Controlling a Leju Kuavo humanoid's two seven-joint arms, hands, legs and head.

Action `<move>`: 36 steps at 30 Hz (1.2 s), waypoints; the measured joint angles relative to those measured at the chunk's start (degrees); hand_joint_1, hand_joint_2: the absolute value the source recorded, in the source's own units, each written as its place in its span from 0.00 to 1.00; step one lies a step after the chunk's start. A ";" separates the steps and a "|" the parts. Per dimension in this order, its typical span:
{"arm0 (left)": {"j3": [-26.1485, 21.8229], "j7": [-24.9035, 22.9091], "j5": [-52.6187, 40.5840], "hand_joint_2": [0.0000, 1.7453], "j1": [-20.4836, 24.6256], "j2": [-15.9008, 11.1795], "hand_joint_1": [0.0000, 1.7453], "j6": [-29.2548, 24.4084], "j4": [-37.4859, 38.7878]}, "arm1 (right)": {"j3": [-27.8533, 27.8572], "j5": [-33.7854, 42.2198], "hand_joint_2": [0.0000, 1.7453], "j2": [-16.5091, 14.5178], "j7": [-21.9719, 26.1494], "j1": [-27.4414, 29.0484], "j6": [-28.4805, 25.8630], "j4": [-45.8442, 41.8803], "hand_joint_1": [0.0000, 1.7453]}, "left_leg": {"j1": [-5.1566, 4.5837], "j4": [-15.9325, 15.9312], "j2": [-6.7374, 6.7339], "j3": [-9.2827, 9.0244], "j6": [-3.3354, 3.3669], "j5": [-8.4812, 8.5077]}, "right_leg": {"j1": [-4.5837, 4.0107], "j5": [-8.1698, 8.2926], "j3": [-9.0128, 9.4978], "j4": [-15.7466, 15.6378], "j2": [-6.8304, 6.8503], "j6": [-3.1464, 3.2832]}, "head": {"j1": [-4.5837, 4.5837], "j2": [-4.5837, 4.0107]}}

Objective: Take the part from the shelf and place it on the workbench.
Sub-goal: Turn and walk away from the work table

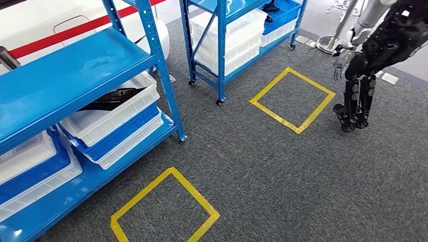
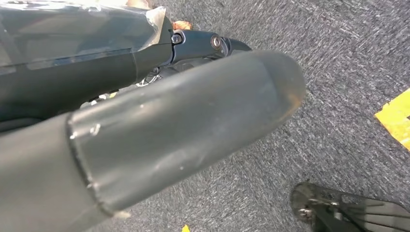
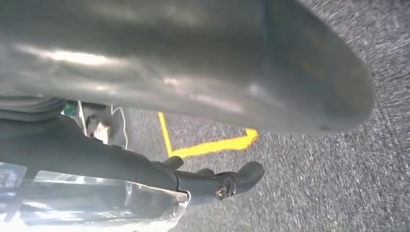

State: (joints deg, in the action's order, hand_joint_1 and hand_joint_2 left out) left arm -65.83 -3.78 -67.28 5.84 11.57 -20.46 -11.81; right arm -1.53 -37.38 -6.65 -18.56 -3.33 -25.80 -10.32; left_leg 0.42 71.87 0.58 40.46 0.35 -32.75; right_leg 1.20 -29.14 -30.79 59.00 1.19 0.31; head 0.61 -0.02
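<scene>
The dark part lies in a white bin on the lower level of the near blue shelf, at that shelf's front right corner beside its upright post. That bin sits stacked on a blue bin and another white one beneath it, with more bins further along the same level. From the head view a second blue shelf stands further back, loaded with white bins, and two yellow tape squares mark the grey carpet between and in front of the shelves. Another robot stands at the far right, arm hanging.

The left wrist view shows the left hand above carpet, thumb straight, dark fingers extended, holding nothing. The right wrist view shows the right hand likewise released, fingers stretched out over carpet and a yellow tape corner.
</scene>
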 joint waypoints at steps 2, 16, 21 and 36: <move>-0.01 0.03 0.01 0.00 -0.07 0.02 0.00 0.00 -0.01 | 0.00 -0.02 0.00 0.03 0.00 0.07 -0.01 0.00 0.00 | 0.12 3.44 -0.40 1.96 0.05 -0.40 | -0.23 -0.21 0.06 0.00 1.65 0.28 | 0.00 0.00; -0.02 0.32 0.07 0.00 0.20 0.08 0.00 -0.01 -0.01 | 0.00 -0.72 0.00 0.10 0.00 -0.25 -0.13 -0.13 0.00 | -0.28 -14.84 1.15 -7.44 3.09 7.38 | -0.75 -7.39 -5.39 13.75 -0.76 -0.69 | -0.55 0.00; -0.02 0.32 0.07 0.00 0.01 0.19 0.00 0.00 0.01 | 0.00 -0.72 0.00 0.42 -0.01 -0.06 -0.13 -0.12 0.00 | -0.16 -14.23 5.64 -7.63 2.30 6.92 | 0.14 -1.00 -1.82 3.02 -3.28 -2.97 | -0.62 0.00; -0.02 0.31 0.10 0.00 -0.16 0.03 0.00 -0.04 -0.01 | 0.02 -0.74 0.00 0.17 0.04 -0.19 -0.01 -0.09 0.00 | -0.21 -8.47 -3.07 -4.07 0.85 5.66 | -0.70 -0.81 1.58 -0.80 4.16 0.29 | 0.06 0.00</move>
State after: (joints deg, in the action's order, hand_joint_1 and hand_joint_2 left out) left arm -65.85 -3.46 -67.18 5.68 11.60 -20.50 -11.82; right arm -1.51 -38.12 -6.48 -18.52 -3.53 -25.81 -10.40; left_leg 0.21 63.40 -2.50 36.39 1.20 -27.09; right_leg 0.50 -29.94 -29.22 58.20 5.36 0.60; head 0.67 -0.02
